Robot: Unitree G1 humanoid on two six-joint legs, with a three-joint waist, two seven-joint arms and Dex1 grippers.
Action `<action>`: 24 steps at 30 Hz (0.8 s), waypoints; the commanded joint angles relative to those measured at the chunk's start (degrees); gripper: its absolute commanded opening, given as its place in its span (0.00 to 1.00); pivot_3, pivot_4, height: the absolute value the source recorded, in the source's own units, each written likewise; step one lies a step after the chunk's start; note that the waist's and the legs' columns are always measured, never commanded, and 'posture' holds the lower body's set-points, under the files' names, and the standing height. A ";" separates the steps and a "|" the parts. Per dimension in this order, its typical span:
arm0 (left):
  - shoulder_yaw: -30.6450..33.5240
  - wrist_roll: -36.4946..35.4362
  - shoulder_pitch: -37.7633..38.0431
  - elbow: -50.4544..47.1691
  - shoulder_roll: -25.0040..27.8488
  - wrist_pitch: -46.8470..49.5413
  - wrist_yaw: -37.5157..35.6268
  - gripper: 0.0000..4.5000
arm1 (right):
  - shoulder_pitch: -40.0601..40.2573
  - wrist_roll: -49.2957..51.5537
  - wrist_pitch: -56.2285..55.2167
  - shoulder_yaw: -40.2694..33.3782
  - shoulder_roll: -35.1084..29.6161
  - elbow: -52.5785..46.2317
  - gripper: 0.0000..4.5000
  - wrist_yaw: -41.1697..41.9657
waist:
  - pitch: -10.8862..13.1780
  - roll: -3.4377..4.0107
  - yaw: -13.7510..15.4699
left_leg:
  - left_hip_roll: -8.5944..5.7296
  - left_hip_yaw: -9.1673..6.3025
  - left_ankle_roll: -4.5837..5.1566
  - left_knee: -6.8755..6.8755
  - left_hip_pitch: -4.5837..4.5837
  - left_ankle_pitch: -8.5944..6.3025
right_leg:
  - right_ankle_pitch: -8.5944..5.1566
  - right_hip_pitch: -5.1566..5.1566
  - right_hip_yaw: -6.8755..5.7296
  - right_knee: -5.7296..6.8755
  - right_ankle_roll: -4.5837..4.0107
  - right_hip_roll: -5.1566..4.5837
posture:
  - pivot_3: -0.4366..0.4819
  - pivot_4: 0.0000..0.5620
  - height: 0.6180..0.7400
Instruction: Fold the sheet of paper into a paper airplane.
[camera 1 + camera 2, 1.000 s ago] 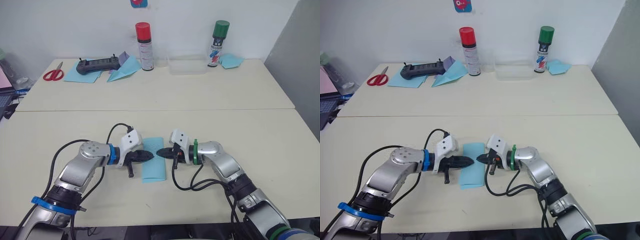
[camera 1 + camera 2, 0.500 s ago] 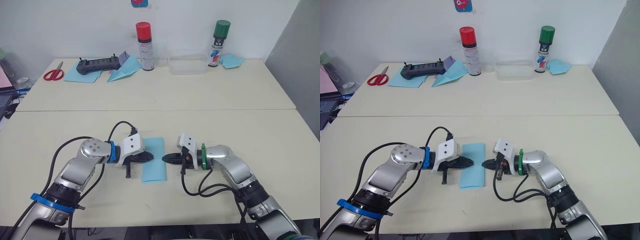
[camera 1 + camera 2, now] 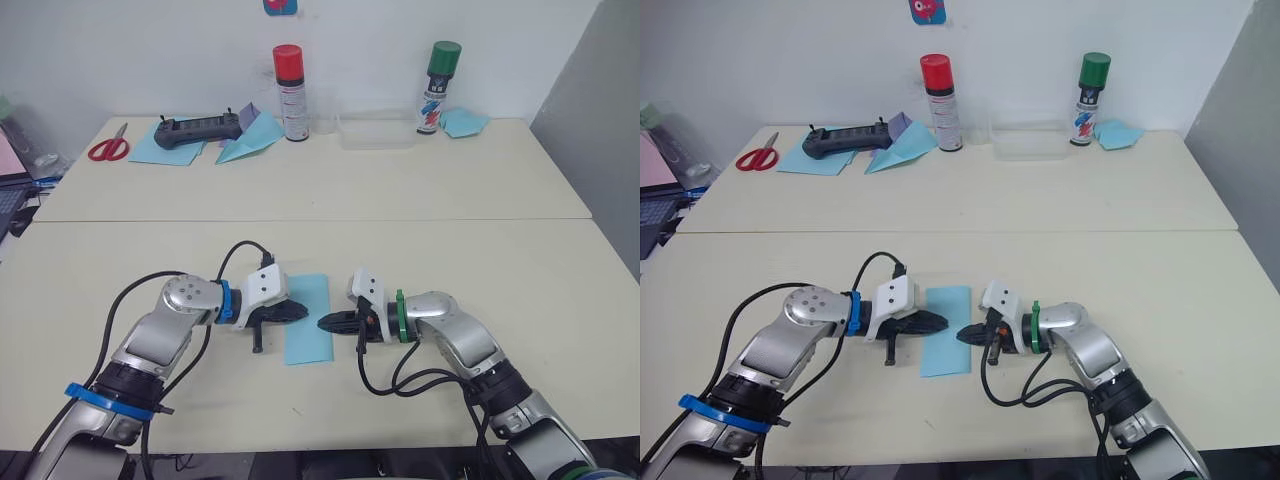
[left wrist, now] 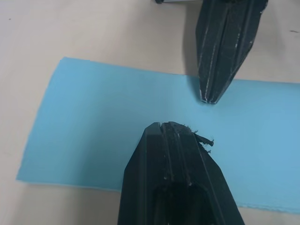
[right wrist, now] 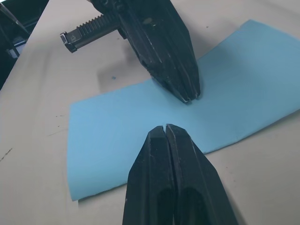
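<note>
The sheet of paper (image 3: 310, 292) lies flat on the near table as a narrow light blue rectangle. My left gripper (image 3: 302, 311) is shut, and its tip rests over the paper's left half with nothing held. My right gripper (image 3: 321, 325) is also shut and empty, its tip on the paper's right edge. The two tips point at each other a short way apart over the middle of the sheet. The left wrist view shows the paper (image 4: 93, 122) under my left gripper (image 4: 171, 125). In the right wrist view my right gripper (image 5: 165, 127) sits over the paper (image 5: 234, 84).
Along the far table edge stand a red spray can (image 3: 288, 79), a clear plastic box (image 3: 375, 130) and a green spray can (image 3: 437, 87). Scissors (image 3: 106, 149), a black controller (image 3: 198, 129), a wider blue dart (image 3: 247, 140) and a small blue paper lump (image 3: 462, 122) lie there too.
My right gripper drew back to the paper's right edge, then came back a little. My left gripper stayed nearly in place on the sheet.
</note>
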 commanded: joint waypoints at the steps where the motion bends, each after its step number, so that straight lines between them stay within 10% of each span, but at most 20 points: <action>1: 0.48 0.18 -0.29 -1.49 0.21 1.66 0.09 0.00 | -0.08 -1.00 -0.08 1.13 0.23 1.23 0.00 -0.64 | 0.00 0.00 -0.06 | 0.00 0.00 0.00 -0.01 0.00 0.00 | 0.00 -0.01 0.00 0.00 0.00 0.00 | 0.48 0.27 1.00; 24: -4.13 7.11 3.78 2.20 1.45 -5.31 -0.76 0.00 | -0.78 -2.60 -7.36 -0.39 0.65 9.46 0.00 -3.99 | -0.21 -0.04 -0.11 | 0.01 0.01 0.00 -0.04 0.10 0.00 | 0.00 0.08 0.01 -0.01 -0.01 0.00 | 0.48 0.27 1.00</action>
